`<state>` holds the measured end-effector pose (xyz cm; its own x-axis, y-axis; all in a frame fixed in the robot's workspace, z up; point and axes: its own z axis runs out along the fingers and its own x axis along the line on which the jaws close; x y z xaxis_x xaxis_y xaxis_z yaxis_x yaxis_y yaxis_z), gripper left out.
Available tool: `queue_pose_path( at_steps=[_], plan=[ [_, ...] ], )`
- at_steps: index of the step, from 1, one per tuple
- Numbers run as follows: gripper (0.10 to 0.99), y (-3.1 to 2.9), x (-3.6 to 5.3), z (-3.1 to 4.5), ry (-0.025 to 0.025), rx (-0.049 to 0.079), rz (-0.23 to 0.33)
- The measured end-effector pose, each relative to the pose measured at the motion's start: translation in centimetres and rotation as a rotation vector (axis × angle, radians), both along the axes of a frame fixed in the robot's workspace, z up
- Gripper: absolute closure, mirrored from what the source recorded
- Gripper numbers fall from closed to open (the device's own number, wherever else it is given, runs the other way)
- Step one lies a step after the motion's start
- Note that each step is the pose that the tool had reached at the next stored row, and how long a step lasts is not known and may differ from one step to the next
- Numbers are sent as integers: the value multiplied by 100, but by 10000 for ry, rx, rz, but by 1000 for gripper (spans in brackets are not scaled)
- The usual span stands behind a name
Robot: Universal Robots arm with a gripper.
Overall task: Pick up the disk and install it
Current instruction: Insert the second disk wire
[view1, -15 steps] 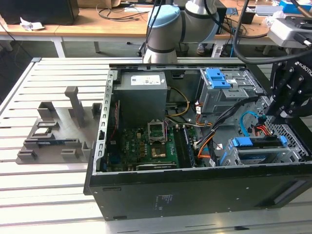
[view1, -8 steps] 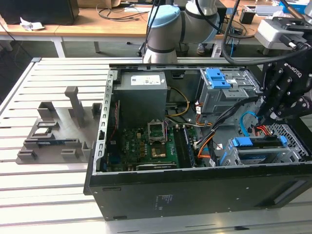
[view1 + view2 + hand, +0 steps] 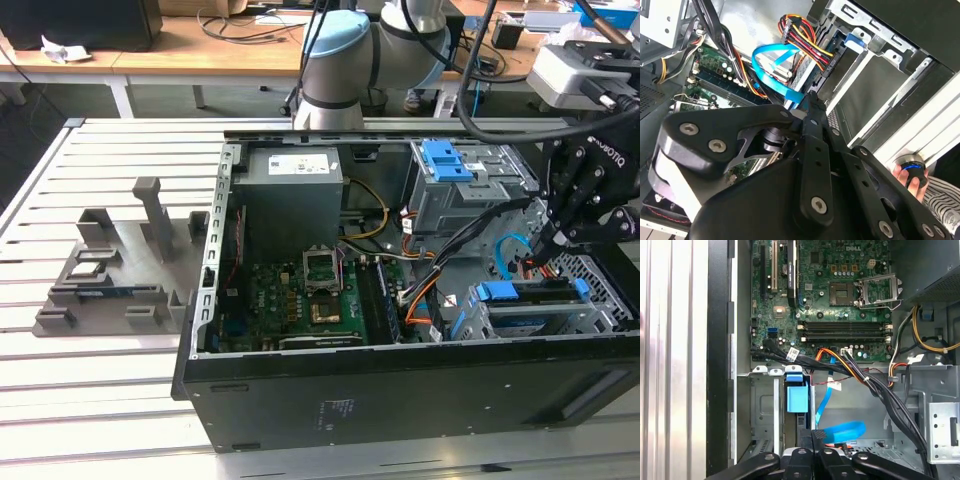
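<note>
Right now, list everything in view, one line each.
Table: one, silver, under everything.
Computer case: one, black, open, on the table.
Circuit board: one, green, inside the case.
Power box: one, grey, beside the board.
Disk: one, silver with blue rails, bay at the exterior view's right.
Bracket: one, blue, upper drive cage.
Flat cable: one, blue, near the gripper.
Holder: one, grey, table at the exterior view's left.
Hand: one, a person's, outside the case.
Arm: one, grey and blue, behind the case.
Gripper: one, black, shut, above the disk.

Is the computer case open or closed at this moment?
Open. The computer case lies on its side with no panel over it, and the motherboard inside is exposed in the exterior view.
</note>
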<state>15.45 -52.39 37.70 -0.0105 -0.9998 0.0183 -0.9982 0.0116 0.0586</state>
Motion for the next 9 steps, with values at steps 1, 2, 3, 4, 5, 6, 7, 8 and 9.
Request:
queue_pose_path(
  at_steps=[1, 2, 3, 4, 5, 6, 7, 8, 9],
  plan=[
    [980, 0, 0, 0, 0, -1, 1],
    [980, 0, 0, 0, 0, 0, 0],
    [980, 0, 0, 0, 0, 0, 0],
    [980, -2, 0, -2, 0, 2, 0],
    [980, -17, 0, -1, 0, -19, 0],
    [980, -42, 0, -1, 0, -51, 0],
    [980, -71, 0, -4, 0, -87, 0],
    [980, -95, 0, -9, -1, -122, 1],
    [980, -116, 0, -33, 0, -127, -1]
  ],
)
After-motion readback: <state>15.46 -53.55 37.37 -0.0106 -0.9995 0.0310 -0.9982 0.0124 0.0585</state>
